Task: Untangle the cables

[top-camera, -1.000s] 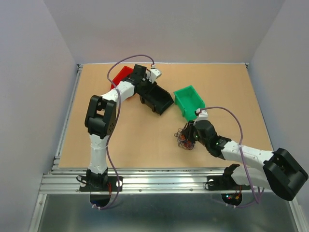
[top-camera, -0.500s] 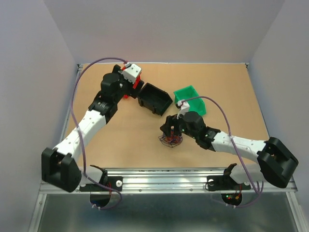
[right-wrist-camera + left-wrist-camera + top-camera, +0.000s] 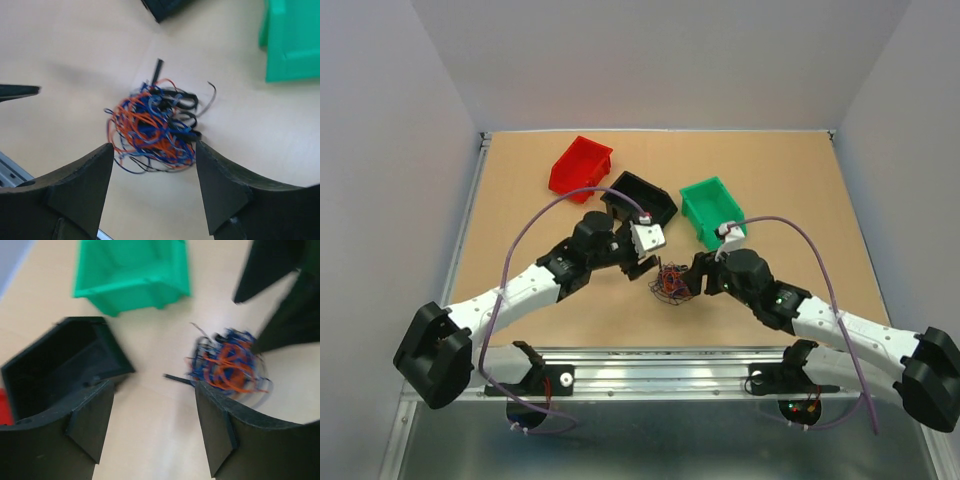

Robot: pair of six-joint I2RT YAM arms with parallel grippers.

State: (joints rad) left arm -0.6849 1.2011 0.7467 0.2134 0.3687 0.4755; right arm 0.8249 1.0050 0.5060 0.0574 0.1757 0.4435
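The cables (image 3: 671,281) are a fist-sized tangle of orange, blue and black wires lying on the wooden table between the two grippers. My left gripper (image 3: 645,264) is open and empty just left of the tangle. In the left wrist view the tangle (image 3: 230,362) lies beyond the right fingertip, outside the open jaws of the left gripper (image 3: 155,410). My right gripper (image 3: 696,283) is open and empty just right of the tangle. In the right wrist view the tangle (image 3: 155,127) lies just beyond the tips of the right gripper (image 3: 152,165).
A black bin (image 3: 642,201), a green bin (image 3: 711,210) and a red bin (image 3: 580,165) stand behind the tangle. The black bin (image 3: 55,365) and green bin (image 3: 132,270) are close ahead in the left wrist view. The table's front rail (image 3: 650,360) runs near the arms.
My left arm has swung from the far bins down to the tangle's left side. The tangle has shifted left with the right gripper, which now sits open beside it.
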